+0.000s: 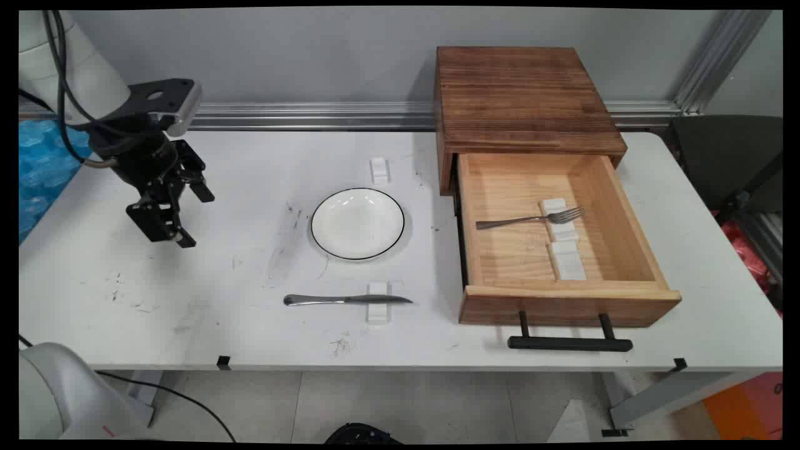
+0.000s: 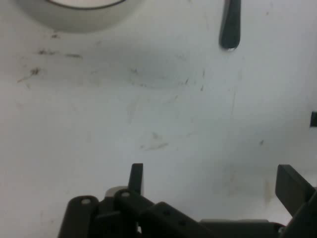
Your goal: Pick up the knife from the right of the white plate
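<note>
Tool: my tool (image 1: 181, 215) hangs released and empty over the scuffed white counter (image 1: 187, 300).
Nearest: I see the plate (image 1: 357, 223) and knife (image 1: 347, 300) off toward the open drawer (image 1: 550, 250).
Room: grey wall (image 1: 262, 56) behind.

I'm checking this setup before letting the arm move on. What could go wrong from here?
The knife rests across a small white block, so a nudge could tip it off. The drawer stands pulled out with its black handle over the tabletop, where a sweep toward the fork might catch it. The open gripper hangs over bare table, with cables that may snag.
</note>
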You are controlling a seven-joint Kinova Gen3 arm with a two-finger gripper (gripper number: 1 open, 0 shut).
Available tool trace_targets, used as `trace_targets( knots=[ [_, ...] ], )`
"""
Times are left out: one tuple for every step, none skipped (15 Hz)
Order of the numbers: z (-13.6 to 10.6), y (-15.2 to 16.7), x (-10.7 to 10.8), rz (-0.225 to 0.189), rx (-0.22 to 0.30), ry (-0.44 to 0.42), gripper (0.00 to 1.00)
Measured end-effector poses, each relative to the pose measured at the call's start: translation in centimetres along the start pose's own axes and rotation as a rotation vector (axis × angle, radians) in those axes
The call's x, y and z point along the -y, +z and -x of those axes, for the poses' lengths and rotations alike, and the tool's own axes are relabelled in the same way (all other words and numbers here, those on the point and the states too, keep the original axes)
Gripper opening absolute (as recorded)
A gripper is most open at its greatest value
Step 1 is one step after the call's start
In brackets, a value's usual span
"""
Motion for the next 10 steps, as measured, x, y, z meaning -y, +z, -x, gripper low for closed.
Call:
trace_targets(
  knots=[
    [-0.5,0.0,-0.2,0.008,-0.011,-0.009,1.0],
    [-1.0,0.0,-0.5,0.015,-0.022,-0.017,1.0],
    [-1.8,0.1,-0.9,0.024,-0.035,-0.03,1.0],
    [-2.7,0.2,-1.2,0.032,-0.048,-0.042,1.0],
    [-3.4,0.4,-1.5,0.038,-0.056,-0.049,1.0],
    [-4.4,0.6,-1.9,0.043,-0.065,-0.057,1.0],
    [-5.4,0.8,-2.3,0.047,-0.072,-0.062,1.0],
    [-6.5,1.2,-2.8,0.048,-0.076,-0.063,1.0],
    [-7.6,1.8,-3.3,0.047,-0.077,-0.063,1.0],
    [-8.5,2.3,-3.6,0.044,-0.078,-0.063,1.0]
  ],
)
